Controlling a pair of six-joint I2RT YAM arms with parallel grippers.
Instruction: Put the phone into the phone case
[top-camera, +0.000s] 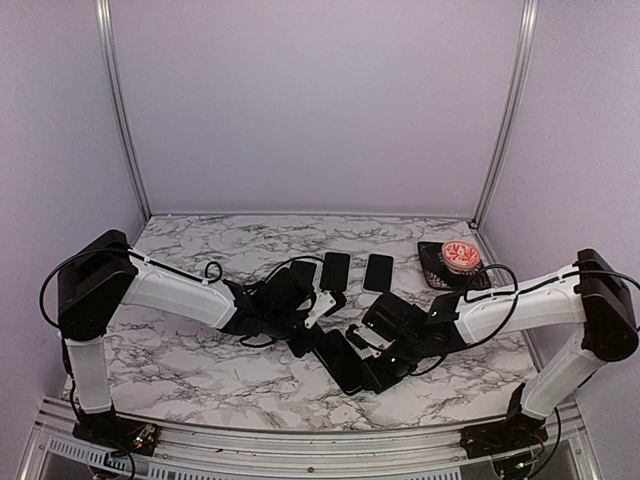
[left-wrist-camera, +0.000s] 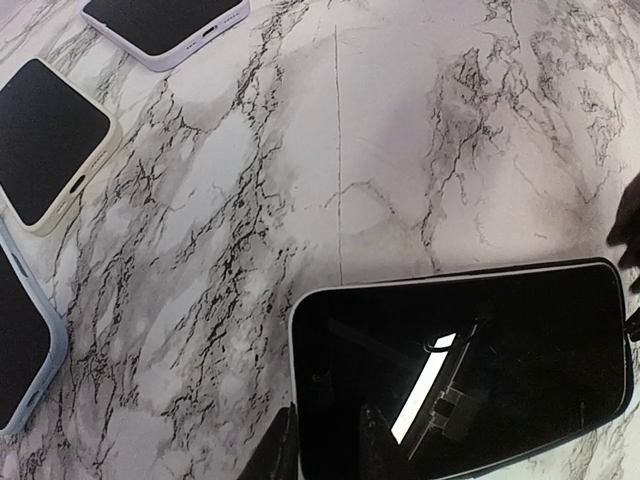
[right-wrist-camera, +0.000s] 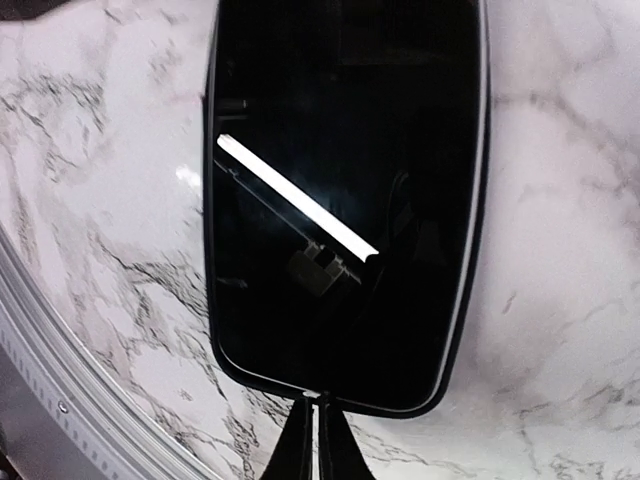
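The phone (top-camera: 341, 362) is laid flat, screen up, on the marble table (top-camera: 200, 370), and of all the items it is the one nearest the arm bases. A thin dark rim, taken to be the phone case (right-wrist-camera: 211, 250), is seen around its outline. Insertion is therefore judged largely complete, although it cannot be told whether every corner is snapped in.

The right gripper (right-wrist-camera: 320, 432) is pressed together with no visible gap, its tips at the phone's short edge. The left gripper (top-camera: 310, 333) is held at the phone's opposite end. Both fingers are shown, and it is partly open. Final seating and release are judged to be outstanding.

Beyond the phone, three other cased handsets (left-wrist-camera: 50, 140) are laid apart from it. Farther off, to the right of the phone, a dish (top-camera: 461, 256) is placed.
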